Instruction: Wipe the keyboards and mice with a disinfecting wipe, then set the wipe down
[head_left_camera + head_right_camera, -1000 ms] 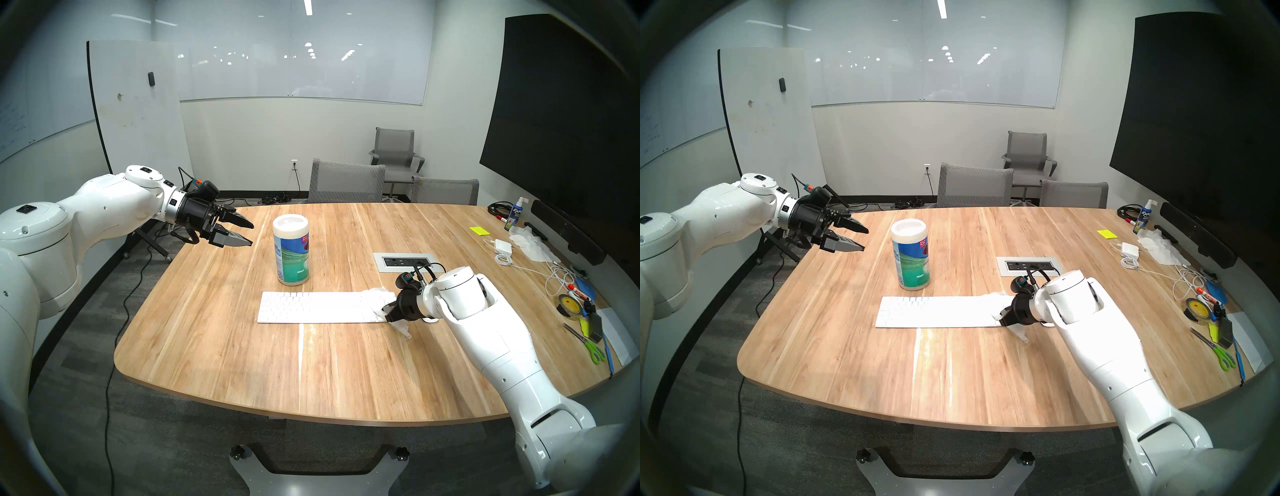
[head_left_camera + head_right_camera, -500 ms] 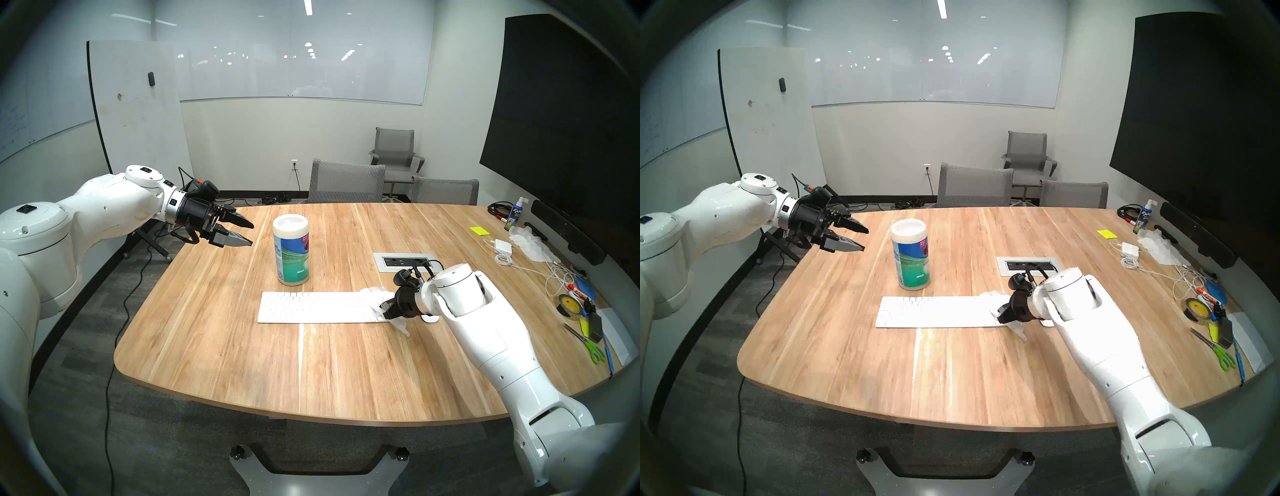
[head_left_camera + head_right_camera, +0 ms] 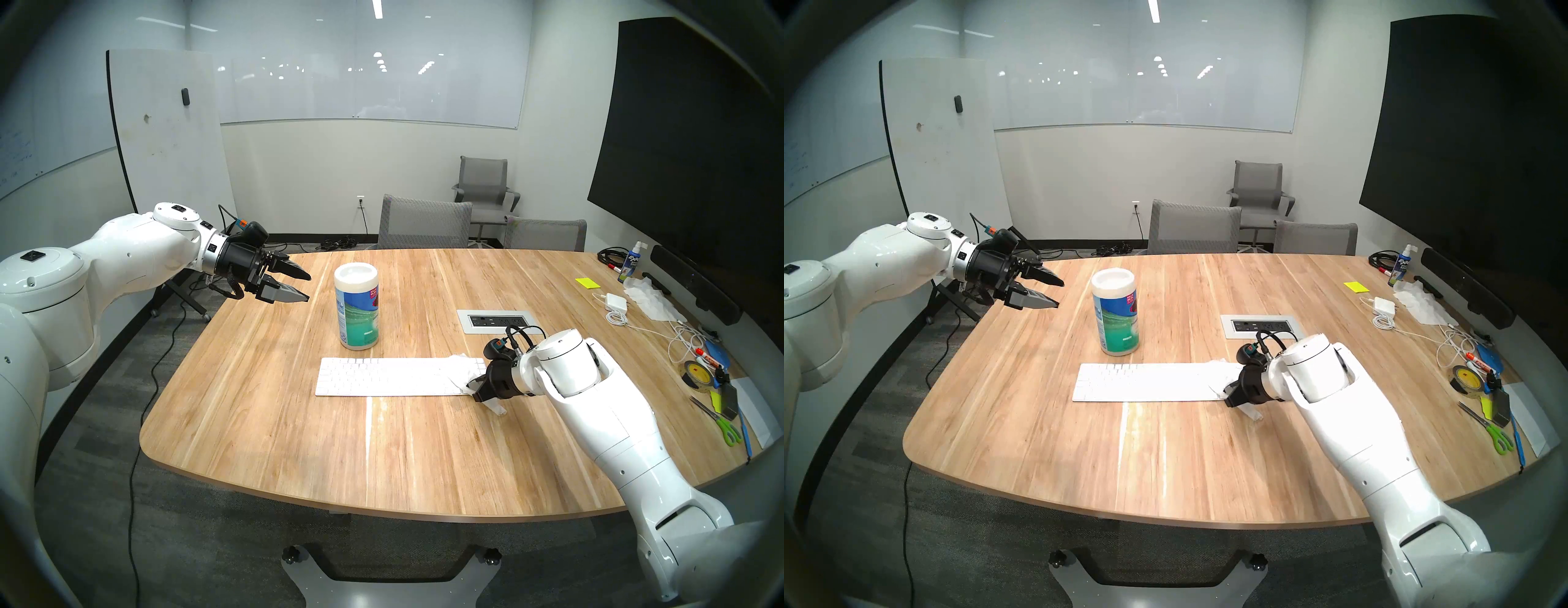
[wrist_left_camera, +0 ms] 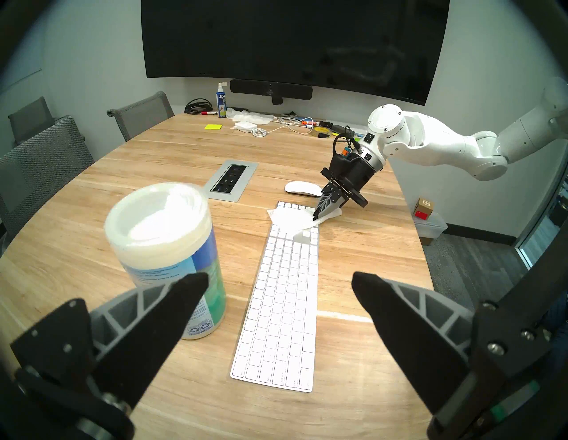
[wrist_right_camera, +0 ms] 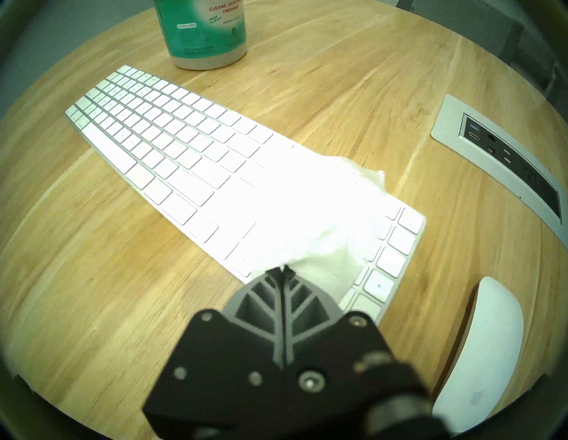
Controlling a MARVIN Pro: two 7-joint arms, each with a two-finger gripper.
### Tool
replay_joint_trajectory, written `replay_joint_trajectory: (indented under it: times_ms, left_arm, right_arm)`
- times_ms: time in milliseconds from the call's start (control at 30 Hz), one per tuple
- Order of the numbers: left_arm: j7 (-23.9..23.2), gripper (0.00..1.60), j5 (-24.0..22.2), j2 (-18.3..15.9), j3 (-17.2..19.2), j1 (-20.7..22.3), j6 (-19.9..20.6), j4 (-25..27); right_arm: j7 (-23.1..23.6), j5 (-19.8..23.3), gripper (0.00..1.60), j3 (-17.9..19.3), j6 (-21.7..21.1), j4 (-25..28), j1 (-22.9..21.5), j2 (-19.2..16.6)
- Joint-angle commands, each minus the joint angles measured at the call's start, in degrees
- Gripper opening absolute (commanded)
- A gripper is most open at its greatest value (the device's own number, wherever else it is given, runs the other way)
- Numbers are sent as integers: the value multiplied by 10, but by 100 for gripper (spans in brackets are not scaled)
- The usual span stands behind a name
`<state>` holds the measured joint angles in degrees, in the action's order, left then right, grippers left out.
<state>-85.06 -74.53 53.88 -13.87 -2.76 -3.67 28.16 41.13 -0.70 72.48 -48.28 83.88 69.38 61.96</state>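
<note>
With its two dark ribbed fingers pressed together on a crumpled white disinfecting wipe (image 5: 310, 215), the right claw (image 5: 283, 270) sits at the number-pad end of the long, flat white keyboard (image 3: 390, 375), and against a second ago it has slid the wipe a little toward the near edge of the slab. That reads as a stroke across the number-pad keys, so that end of the keyboard is being wiped while the small glossy white oval mouse (image 5: 485, 347), just beside that end, looks untouched. The wipe is thin, limp cloth that drapes over the keys and trails onto the pale wood-grain bench (image 3: 424, 446). The left claw (image 3: 307, 286) hangs spread and empty near the upright plastic wipe canister (image 3: 356, 312) with its teal label, well apart from the keyboard
</note>
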Motion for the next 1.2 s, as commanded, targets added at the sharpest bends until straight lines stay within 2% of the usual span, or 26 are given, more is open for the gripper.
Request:
replay_joint_trajectory:
  times_ms: [0, 700, 1167]
  left_arm:
    - [1, 160, -7, 1, 1, 15, 0, -2]
    - [1, 160, -12, 1, -5, 17, -1, -2]
    - [1, 160, -14, 1, -8, 17, -1, -2]
  right_arm:
    - [-4, -2, 0, 4, 5, 6, -8, 0]
    - [-6, -2, 0, -1, 10, 2, 2, 11]
    - [-6, -1, 0, -6, 6, 31, 27, 15]
